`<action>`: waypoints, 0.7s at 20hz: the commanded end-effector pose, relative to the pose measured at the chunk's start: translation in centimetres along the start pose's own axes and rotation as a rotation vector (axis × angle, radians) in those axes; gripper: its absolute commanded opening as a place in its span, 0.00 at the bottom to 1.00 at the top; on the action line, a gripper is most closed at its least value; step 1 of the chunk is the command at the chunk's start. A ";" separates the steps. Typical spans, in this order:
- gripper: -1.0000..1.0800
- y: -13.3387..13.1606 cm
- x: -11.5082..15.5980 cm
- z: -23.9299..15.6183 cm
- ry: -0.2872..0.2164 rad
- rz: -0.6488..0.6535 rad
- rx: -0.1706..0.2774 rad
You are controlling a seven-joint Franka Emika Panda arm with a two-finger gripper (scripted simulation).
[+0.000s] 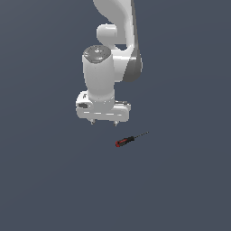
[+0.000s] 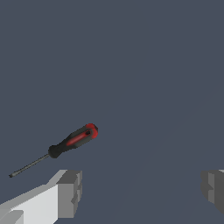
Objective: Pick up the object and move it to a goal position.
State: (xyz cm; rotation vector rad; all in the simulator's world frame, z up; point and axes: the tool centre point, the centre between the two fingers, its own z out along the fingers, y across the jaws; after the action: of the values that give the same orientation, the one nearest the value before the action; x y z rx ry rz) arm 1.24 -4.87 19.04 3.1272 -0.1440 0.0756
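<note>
The object, a small screwdriver (image 1: 127,140) with a black and red handle and a thin dark shaft, lies flat on the grey surface; its shaft points toward the exterior view's right. In the wrist view the screwdriver (image 2: 72,141) lies beside one grey fingertip (image 2: 70,192), outside the gap between the fingers. My gripper (image 1: 104,122) hangs above the surface, up and to the exterior view's left of the screwdriver. It is open, fingers far apart, with nothing between them (image 2: 140,190).
A plain dark grey surface (image 1: 180,189) stretches all around. The white arm (image 1: 113,54) rises above the gripper toward the top of the exterior view.
</note>
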 end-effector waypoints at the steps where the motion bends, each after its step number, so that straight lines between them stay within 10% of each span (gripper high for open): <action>1: 0.96 0.0 0.0 0.0 0.000 0.000 0.000; 14: 0.96 -1.3 0.4 0.3 -0.005 -0.059 -0.009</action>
State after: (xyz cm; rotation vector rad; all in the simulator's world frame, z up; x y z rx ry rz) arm 1.75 -3.62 18.75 3.1202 -0.0489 0.0666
